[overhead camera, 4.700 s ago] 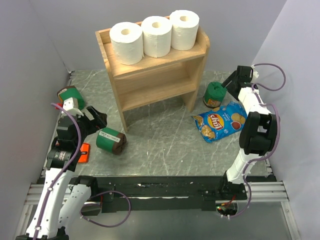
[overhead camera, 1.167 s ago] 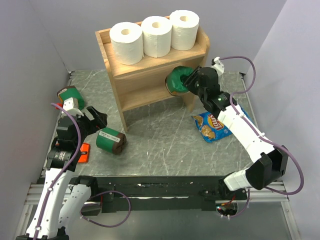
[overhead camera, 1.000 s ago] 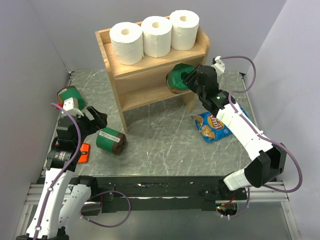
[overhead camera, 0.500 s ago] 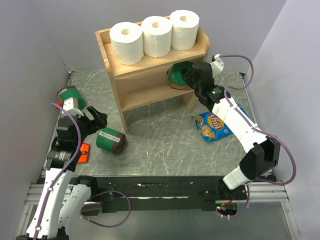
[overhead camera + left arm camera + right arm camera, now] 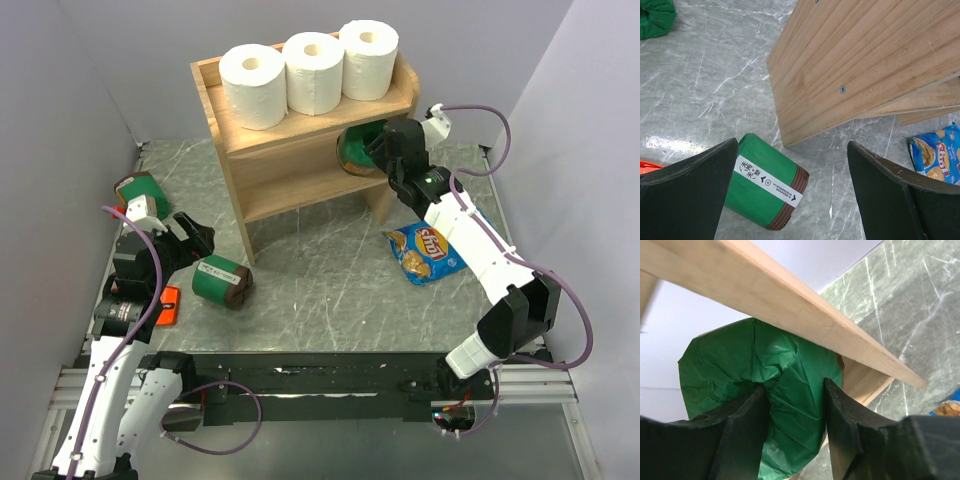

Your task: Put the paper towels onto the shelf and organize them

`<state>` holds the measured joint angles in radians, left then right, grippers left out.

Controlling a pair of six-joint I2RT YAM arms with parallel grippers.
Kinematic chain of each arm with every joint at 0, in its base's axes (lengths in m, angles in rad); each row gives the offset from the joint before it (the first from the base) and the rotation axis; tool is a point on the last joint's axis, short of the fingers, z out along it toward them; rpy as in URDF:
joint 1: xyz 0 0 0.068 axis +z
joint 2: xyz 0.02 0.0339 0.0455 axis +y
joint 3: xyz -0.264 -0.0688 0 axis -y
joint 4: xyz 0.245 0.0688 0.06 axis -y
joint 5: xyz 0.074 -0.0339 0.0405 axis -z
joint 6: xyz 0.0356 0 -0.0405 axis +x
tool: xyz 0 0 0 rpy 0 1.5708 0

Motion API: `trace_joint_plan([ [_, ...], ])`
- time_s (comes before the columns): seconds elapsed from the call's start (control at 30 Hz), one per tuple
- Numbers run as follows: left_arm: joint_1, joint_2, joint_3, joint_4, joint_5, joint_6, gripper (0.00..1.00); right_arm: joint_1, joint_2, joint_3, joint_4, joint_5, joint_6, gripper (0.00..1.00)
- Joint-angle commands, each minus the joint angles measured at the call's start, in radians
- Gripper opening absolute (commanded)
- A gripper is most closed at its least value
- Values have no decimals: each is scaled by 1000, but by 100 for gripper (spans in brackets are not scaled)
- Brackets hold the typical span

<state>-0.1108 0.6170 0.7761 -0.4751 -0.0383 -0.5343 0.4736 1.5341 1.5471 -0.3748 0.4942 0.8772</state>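
Left of the shelf (image 5: 300, 140), the left gripper (image 5: 792, 145) hangs, jaws spread wide, over a loose green package (image 5: 765, 190). Three paper towels (image 5: 313, 72) stand in a row on the shelf's top, but the job doesn't look done yet. At its right end, the right gripper (image 5: 792, 407) pinches a second green package (image 5: 740, 365); whether that one rests on the lower board is hidden.

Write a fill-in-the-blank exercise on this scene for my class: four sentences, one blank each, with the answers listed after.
1. The number of paper towels standing on top of the shelf is ___.
2. The right gripper is shut on a package whose wrap is ___.
3. The left gripper has its jaws ___.
4. The chips bag is mostly ___ in colour.

Missing words: three; green; open; blue.
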Motion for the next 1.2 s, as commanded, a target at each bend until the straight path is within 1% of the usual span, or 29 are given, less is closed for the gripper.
trace_joint_plan([
  [0.0,5,-2,11,35,12,13,96,8,-2,73,44,44,13,55],
  [0.1,5,0,11,36,12,13,96,10,8,90,30,52,6,57],
  [0.33,5,1,11,36,12,11,96,10,17,88,30,55,3,58],
  [0.5,5,3,11,36,11,11,96,11,17,91,40,50,-14,62],
  [0.67,5,3,11,36,11,13,96,10,18,85,68,35,-7,63],
  [0.73,5,3,11,35,8,11,96,10,11,68,100,27,-10,64],
  [0.83,5,3,11,33,8,11,96,10,6,73,88,27,-15,67],
  [1.1,5,3,11,33,8,10,96,11,-64,33,93,38,-55,67],
  [1.17,5,1,9,35,9,13,96,8,-77,16,117,8,-98,67],
])
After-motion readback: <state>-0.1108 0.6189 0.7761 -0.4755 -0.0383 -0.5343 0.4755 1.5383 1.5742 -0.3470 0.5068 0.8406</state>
